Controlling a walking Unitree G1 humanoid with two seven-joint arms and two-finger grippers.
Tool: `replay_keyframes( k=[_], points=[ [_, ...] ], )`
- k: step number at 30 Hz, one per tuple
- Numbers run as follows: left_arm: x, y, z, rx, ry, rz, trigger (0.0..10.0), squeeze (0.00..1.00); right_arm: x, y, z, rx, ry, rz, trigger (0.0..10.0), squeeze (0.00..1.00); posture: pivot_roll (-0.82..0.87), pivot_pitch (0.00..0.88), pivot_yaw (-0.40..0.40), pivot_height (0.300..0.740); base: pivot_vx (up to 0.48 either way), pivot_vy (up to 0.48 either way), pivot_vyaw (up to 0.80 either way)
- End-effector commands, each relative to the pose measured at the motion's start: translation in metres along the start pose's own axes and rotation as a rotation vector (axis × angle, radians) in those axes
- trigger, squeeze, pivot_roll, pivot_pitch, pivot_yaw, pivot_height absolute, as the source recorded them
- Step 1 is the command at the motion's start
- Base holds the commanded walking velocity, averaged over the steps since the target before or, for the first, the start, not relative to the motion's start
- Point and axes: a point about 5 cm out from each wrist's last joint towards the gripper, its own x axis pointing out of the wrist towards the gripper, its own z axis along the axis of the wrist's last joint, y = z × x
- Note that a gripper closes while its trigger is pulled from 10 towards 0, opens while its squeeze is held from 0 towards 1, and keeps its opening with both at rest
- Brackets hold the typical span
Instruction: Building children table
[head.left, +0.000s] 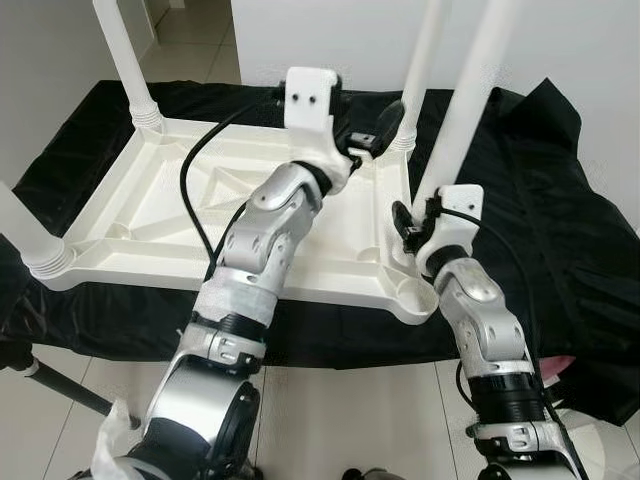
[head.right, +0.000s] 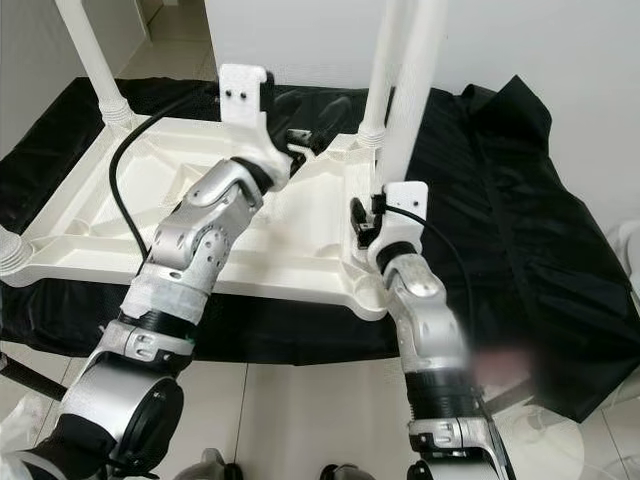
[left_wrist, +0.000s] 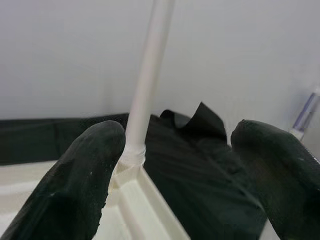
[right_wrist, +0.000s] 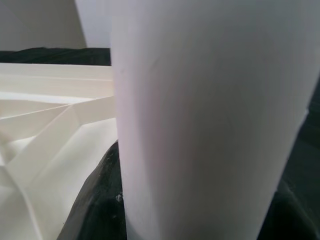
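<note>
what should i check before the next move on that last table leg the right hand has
1. Right hand closed on the near right leg: ok.
2. That leg seated in its corner socket: cannot tell, the hand hides the joint.
3. Left hand open, free of the far right leg: ok.
4. Far left leg and near left leg upright in their collars: ok.
5. Tabletop flat, upside down on the black cloth: ok.

Both head eyes look forward and down on the same upturned table (head.left: 250, 215); each wrist camera sits close, facing a table leg (left_wrist: 147, 85)
</note>
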Motion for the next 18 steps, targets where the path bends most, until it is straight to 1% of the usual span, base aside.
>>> replay_keyframes(
  k=[1, 2, 4, 6, 9, 10, 12, 14, 15, 18],
  points=[
    [-0.003, -0.002, -0.001, 0.02, 0.013, -0.019, 10.0, 0.0, -0.006, -0.008, -0.005, 0.007, 0.007, -0.053, 10.0, 0.0, -0.05, 0.072, 0.006, 0.74, 0.0, 0.0, 0.0],
    [-0.003, -0.002, -0.001, 0.02, 0.013, -0.019, 10.0, 0.0, -0.006, -0.008, -0.005, 0.007, 0.007, -0.053, 10.0, 0.0, -0.05, 0.072, 0.006, 0.74, 0.0, 0.0, 0.0],
    [-0.006, 0.0, -0.004, 0.026, 0.021, -0.017, 10.0, 0.0, -0.012, -0.014, -0.006, 0.018, -0.007, -0.088, 10.0, 0.0, -0.05, 0.079, 0.003, 0.74, 0.0, 0.0, 0.0],
    [-0.006, 0.0, -0.004, 0.026, 0.021, -0.017, 10.0, 0.0, -0.012, -0.014, -0.006, 0.018, -0.007, -0.088, 10.0, 0.0, -0.05, 0.079, 0.003, 0.74, 0.0, 0.0, 0.0],
    [-0.01, 0.003, -0.008, 0.039, 0.038, -0.014, 10.0, 0.0, -0.018, -0.017, -0.007, 0.022, -0.038, -0.103, 10.0, 0.0, -0.04, 0.08, 0.004, 0.74, 0.0, 0.0, 0.0],
    [-0.015, 0.005, -0.01, 0.055, 0.043, -0.018, 10.0, 0.0, -0.022, -0.015, -0.007, 0.008, -0.063, -0.09, 10.0, 0.0, -0.05, 0.078, 0.006, 0.74, 0.0, 0.0, 0.0],
    [-0.015, 0.005, -0.01, 0.055, 0.043, -0.018, 10.0, 0.0, -0.022, -0.015, -0.007, 0.008, -0.063, -0.09, 10.0, 0.0, -0.05, 0.078, 0.006, 0.74, 0.0, 0.0, 0.0],
    [-0.023, 0.008, -0.016, 0.073, 0.061, -0.038, 10.0, 0.0, -0.027, -0.011, -0.008, -0.017, -0.089, -0.059, 10.0, 0.0, -0.06, 0.08, 0.018, 0.74, 0.0, 0.0, 0.0],
    [-0.027, 0.007, -0.019, 0.078, 0.071, -0.049, 10.0, 0.0, -0.029, -0.01, -0.01, -0.011, -0.093, -0.048, 10.0, 0.0, -0.06, 0.08, 0.022, 0.74, 0.0, 0.0, 0.0],
    [-0.03, 0.007, -0.022, 0.083, 0.082, -0.057, 10.0, 0.0, -0.031, -0.009, -0.011, -0.005, -0.096, -0.045, 10.0, 0.0, -0.05, 0.082, 0.026, 0.74, 0.0, 0.0, 0.0]
  ],
)
